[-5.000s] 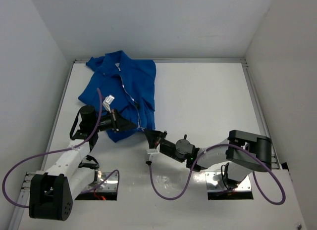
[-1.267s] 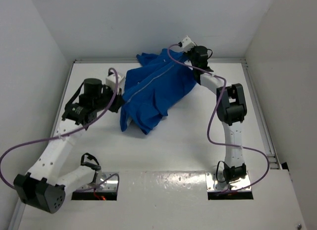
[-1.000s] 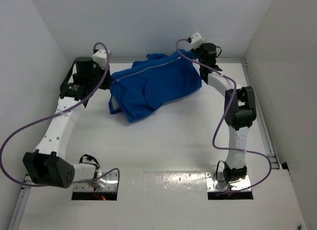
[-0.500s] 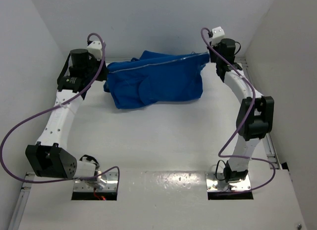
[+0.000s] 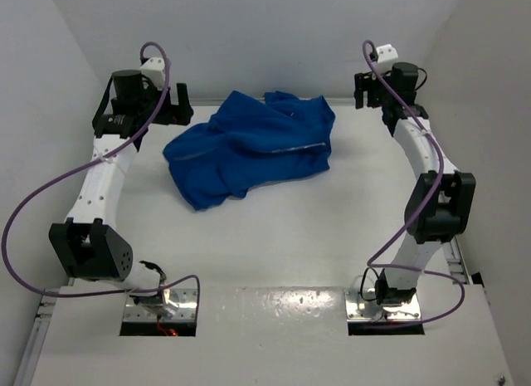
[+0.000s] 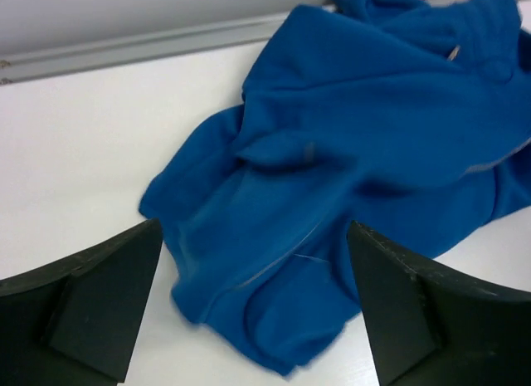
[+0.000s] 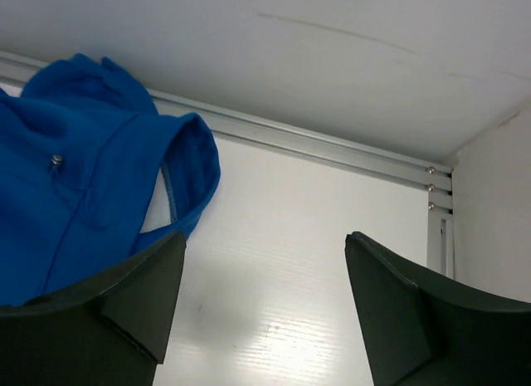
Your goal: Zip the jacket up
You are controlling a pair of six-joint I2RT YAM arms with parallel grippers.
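The royal-blue jacket (image 5: 249,145) lies in a crumpled heap on the white table at the back middle, a thin pale zipper line (image 5: 292,147) running across it. My left gripper (image 5: 177,105) hangs open at the back left, just off the heap's left end, with nothing between its fingers. In the left wrist view the jacket (image 6: 348,153) fills the space beyond the open left gripper (image 6: 253,228). At the back right, my right gripper (image 5: 363,89) stands open and empty. Its wrist view shows the jacket's collar end (image 7: 99,187) with a small silver piece (image 7: 56,160), left of the right gripper (image 7: 265,236).
An aluminium rail (image 7: 332,149) runs along the table's back edge below the white back wall. White side walls (image 5: 481,112) close in on both sides. Purple cables loop along both arms.
Both grippers have opened and let go of the jacket. It was stretched between them and has dropped into a heap. Both arms have swung further out toward the back corners.
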